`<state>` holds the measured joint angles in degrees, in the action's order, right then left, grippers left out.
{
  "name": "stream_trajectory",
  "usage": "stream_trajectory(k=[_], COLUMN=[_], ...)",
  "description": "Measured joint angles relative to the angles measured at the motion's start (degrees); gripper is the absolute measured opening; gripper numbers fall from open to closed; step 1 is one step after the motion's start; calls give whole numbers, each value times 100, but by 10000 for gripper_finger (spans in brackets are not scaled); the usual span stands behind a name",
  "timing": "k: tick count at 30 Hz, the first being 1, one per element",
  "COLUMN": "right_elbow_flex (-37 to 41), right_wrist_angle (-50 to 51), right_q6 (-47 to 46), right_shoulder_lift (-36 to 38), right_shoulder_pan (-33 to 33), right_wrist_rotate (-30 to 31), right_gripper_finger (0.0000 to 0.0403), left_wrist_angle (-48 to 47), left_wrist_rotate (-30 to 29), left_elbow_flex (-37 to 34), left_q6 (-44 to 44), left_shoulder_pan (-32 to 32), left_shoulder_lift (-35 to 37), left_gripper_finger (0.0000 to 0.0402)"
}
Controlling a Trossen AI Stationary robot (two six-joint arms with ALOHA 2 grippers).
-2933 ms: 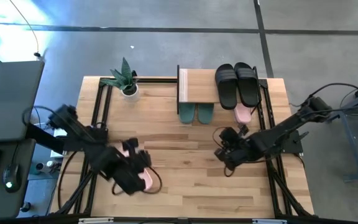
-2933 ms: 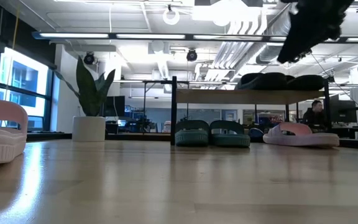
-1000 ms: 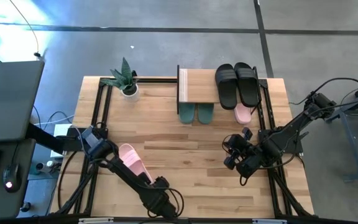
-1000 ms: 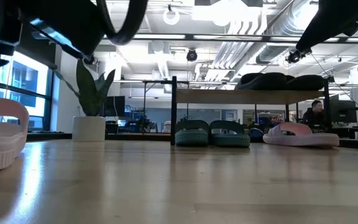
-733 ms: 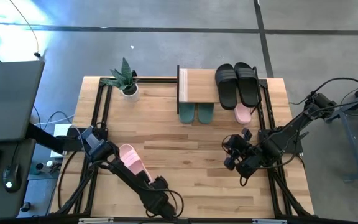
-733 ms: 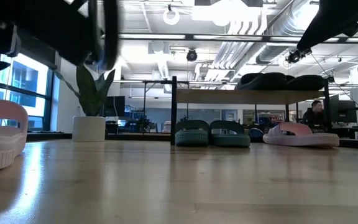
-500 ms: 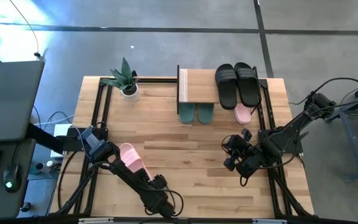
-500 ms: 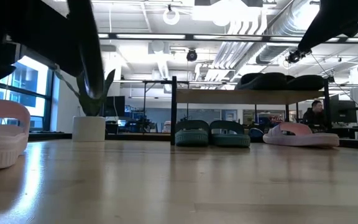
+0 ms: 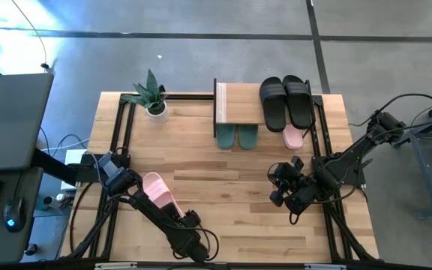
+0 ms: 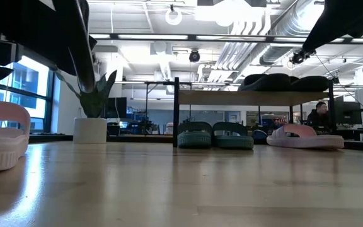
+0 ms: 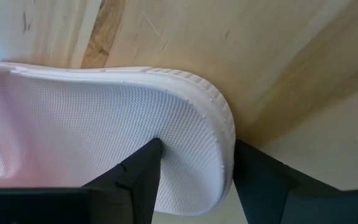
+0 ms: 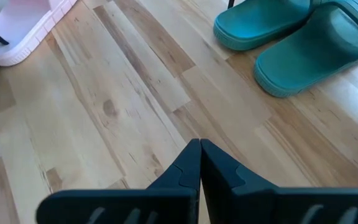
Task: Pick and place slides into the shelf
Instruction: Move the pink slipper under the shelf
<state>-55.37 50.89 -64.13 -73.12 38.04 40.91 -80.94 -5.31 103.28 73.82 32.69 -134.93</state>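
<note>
- Since a moment ago, the left gripper [image 11: 191,180] has eased back toward the loose pink slide [image 9: 158,193], its fingers now spread either side of the heel, ready to pinch.
- Right gripper [image 12: 199,163] waits above the boards, fingers pressed together.
- Black slides [image 9: 286,100] top the shelf [image 9: 238,104]; teal slides [image 12: 294,43] sit beneath, the other pink slide [image 9: 293,137] beside them.
- Pale wooden table [image 9: 231,195], a potted plant [image 9: 150,93], open office beyond.

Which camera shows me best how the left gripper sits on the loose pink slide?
The left wrist view: the left gripper straddles the pink slide's sole edge. The high view shows its place on the table; the low view only its side; the right wrist view a corner.
</note>
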Motion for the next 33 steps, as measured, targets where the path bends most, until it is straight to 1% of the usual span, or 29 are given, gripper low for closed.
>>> stream_trajectory(k=[7,11,20,24,28,33], right_elbow_flex=[0,0,0,0,0,0], right_wrist_angle=[2,1,-22,-33,-36,-35], right_q6=[13,76,120,153,163,162], right_shoulder_lift=[0,0,0,0,0,0], right_shoulder_pan=[0,0,0,0,0,0], right_wrist_rotate=[2,46,52,52,52,49], right_gripper_finger=[0,0,0,0,0,0], left_wrist_angle=[-101,-77,-128,-127,-179,-173], left_wrist_rotate=[-93,-244,-184,-186,-212,-214], left_elbow_flex=[148,234,197,197,197,197], left_q6=[33,15,262,285,543,439], left_shoulder_pan=[5,9,3,-9,-4,-4], left_shoulder_lift=[-25,-40,-33,-33,-40,-40], left_gripper_finger=[147,153,173,169,158,152])
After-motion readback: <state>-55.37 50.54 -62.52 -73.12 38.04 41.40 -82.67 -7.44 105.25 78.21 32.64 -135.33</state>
